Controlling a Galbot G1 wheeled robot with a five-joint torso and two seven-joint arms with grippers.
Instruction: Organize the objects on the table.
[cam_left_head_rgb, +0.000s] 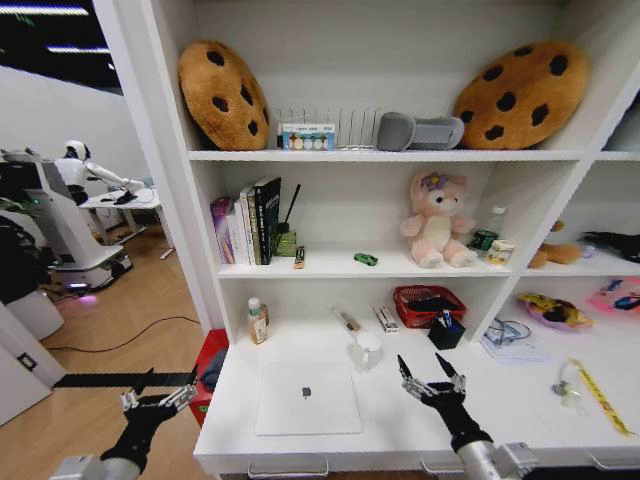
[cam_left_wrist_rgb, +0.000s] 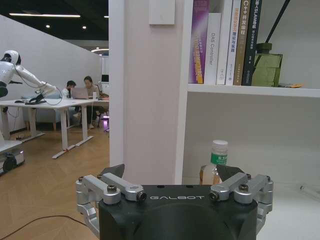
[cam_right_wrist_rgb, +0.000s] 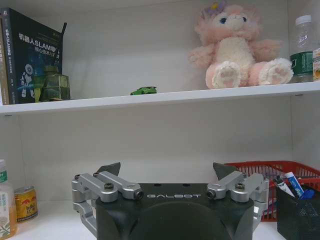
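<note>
A thin silver-white laptop (cam_left_head_rgb: 306, 397) lies closed on the white table (cam_left_head_rgb: 390, 425), near the front edge. The tiny green toy car (cam_left_head_rgb: 366, 259) (cam_right_wrist_rgb: 143, 91) sits on the shelf above, left of the pink bear. Pens, one of them blue (cam_right_wrist_rgb: 301, 193), stand in a black mesh holder (cam_left_head_rgb: 446, 331) at the back of the table. My right gripper (cam_left_head_rgb: 430, 372) (cam_right_wrist_rgb: 166, 170) hovers open over the table, just right of the laptop, holding nothing. My left gripper (cam_left_head_rgb: 160, 392) (cam_left_wrist_rgb: 172, 172) is open and empty, off the table's left end, facing the shelf post.
A white mug (cam_left_head_rgb: 369, 349), a red basket (cam_left_head_rgb: 428, 305) and a drink bottle (cam_left_head_rgb: 258, 321) (cam_left_wrist_rgb: 216, 165) stand behind the laptop. Books (cam_left_head_rgb: 248, 222) and a pink plush bear (cam_left_head_rgb: 438, 220) fill the shelf above. Cables and small items (cam_left_head_rgb: 575, 385) lie at the right.
</note>
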